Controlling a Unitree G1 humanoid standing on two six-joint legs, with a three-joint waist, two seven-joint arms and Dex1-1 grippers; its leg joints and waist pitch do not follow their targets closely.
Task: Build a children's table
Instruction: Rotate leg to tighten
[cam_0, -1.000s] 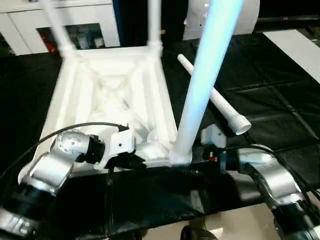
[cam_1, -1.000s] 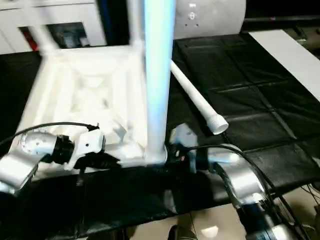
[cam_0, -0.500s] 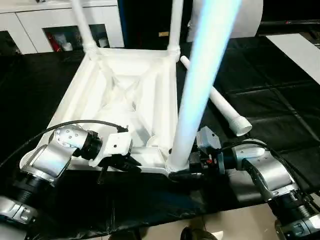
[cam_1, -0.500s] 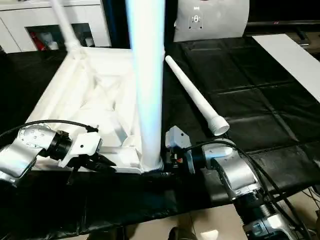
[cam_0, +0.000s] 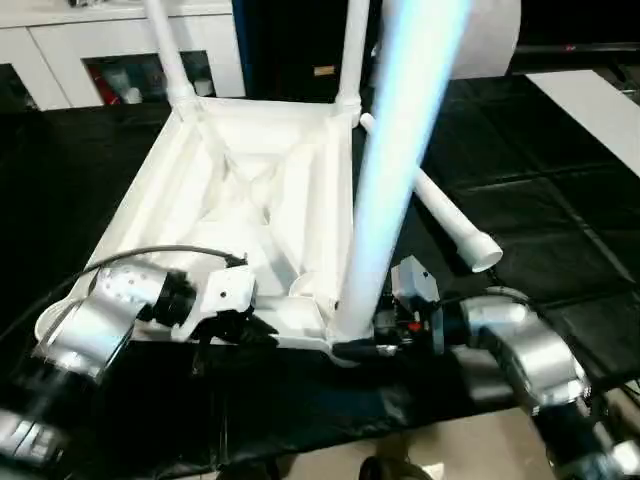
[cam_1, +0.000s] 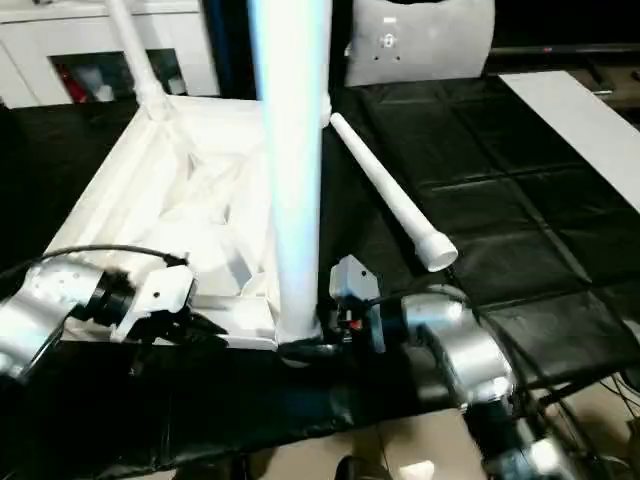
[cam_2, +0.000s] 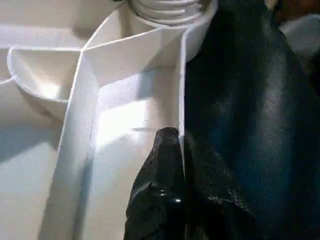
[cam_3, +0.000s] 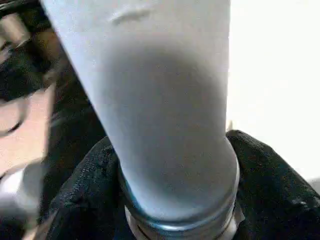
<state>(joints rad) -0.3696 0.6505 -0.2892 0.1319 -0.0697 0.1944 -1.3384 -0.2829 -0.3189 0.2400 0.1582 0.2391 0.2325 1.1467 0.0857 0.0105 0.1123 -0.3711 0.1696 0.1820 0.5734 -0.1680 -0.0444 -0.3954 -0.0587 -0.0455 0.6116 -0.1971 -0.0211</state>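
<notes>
Table top (cam_0: 250, 200) upside down; right tool (cam_0: 352, 349) grips upright leg (cam_0: 385, 190) — left tool (cam_2: 180, 150) pinches rim.

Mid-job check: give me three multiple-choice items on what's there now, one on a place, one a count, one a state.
1. Where is the loose white tube leg?
A. on the black mat, to the right of the table top
B. inside the table top
C. on the white cabinet

2. How many white tube legs stand in corner sockets?
A. one
B. three
C. four

3. The left end effector is:
A. open above the mat
B. holding a leg
C. shut on the table top's rim

Key: 1 A, the loose white tube leg lies on the black mat beside the upturned white plastic table top. 2 B, standing legs. 3 C, the left end effector pinches the rim.
</notes>
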